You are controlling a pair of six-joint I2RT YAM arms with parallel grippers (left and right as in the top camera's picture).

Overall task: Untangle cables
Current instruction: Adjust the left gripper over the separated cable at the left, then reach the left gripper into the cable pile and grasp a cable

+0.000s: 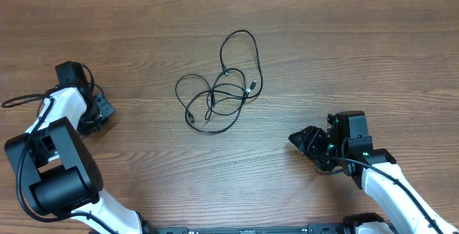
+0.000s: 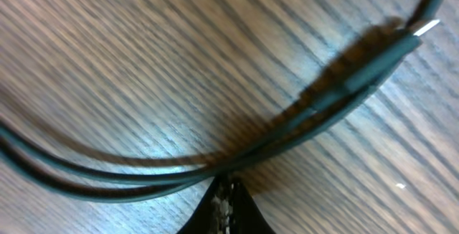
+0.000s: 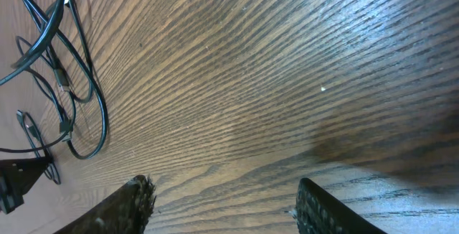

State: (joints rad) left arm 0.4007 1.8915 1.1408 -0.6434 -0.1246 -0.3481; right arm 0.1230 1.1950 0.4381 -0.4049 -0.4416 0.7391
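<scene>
Cables (image 1: pixel 213 96) lay knotted mid-bench (image 1: pixel 323 40), centre frame, untouched. Your right end effector (image 1: pixel 301 139) sat lower right, fingers spread, facing tangle; probably readied for first pull. Left end effector (image 1: pixel 104 110), far left, looked pressed together, right by a cable.

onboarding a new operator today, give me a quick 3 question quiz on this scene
1. True or false: the right gripper holds a cable.
2. Where do the cables lie? A: tangled near the middle of the table. B: between the right gripper's jaws. C: hanging over the edge.
3. Fill in: the right gripper's jaws stand ____.

Key: 1 false; 2 A; 3 open.
</scene>
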